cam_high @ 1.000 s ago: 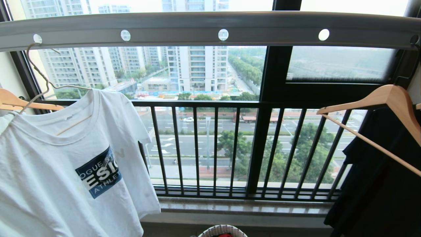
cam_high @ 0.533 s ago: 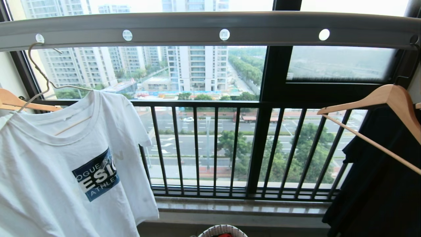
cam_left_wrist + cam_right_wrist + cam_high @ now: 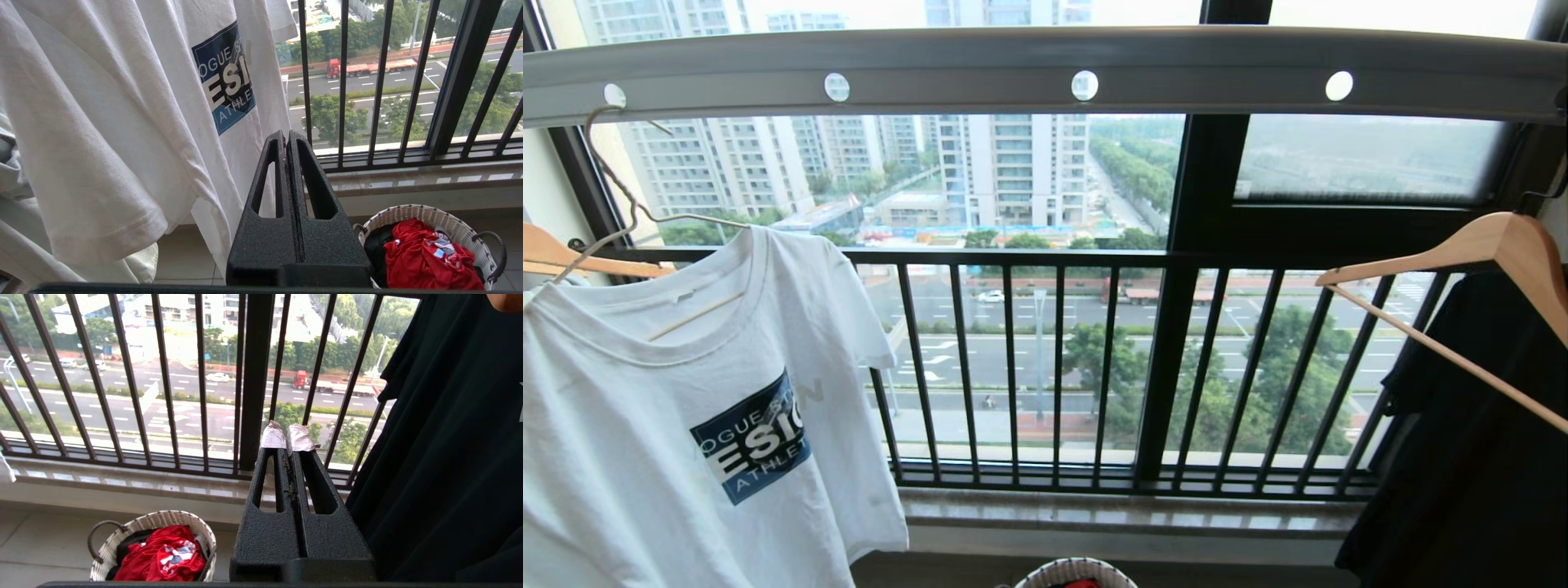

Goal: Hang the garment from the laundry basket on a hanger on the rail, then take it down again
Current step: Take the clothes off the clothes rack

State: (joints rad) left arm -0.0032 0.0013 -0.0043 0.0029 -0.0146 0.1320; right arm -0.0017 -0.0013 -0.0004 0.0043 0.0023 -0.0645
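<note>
- T-shirt [image 3: 645, 425], white w/ short sleeves, hangs on the thin wire hanger [image 3: 621, 204] at the left end of the rail [image 3: 1045, 61]; hook sits near the first round hole.
- Handling, as I judge: cloth is soft and light, it folds and slides easily, so it gives no firm edge. Better to take the hanger by its neck under the hook, or at a shoulder wire, not the fabric alone. Wire is thin and probably slippery, it may swing or tilt when lifted.
- Print on chest: dark blue square w/ white letters, partly hidden by folds. Readable parts are "OGUE S", "ESI" and "ATHLE"; rest I cannot read.
- Left gripper [image 3: 287, 136] is low, just beside the shirt's hem, fingers pressed together, holding nothing.
- Right gripper [image 3: 288, 437] is near the black garment [image 3: 441, 457], fingers also pressed together and empty; tips have pale wrapping.
- Laundry basket [image 3: 102, 555] stands on the floor below the window sill, w/ red cloth inside.
- Wooden hangers [image 3: 1486, 245] hang at both sides.
</note>
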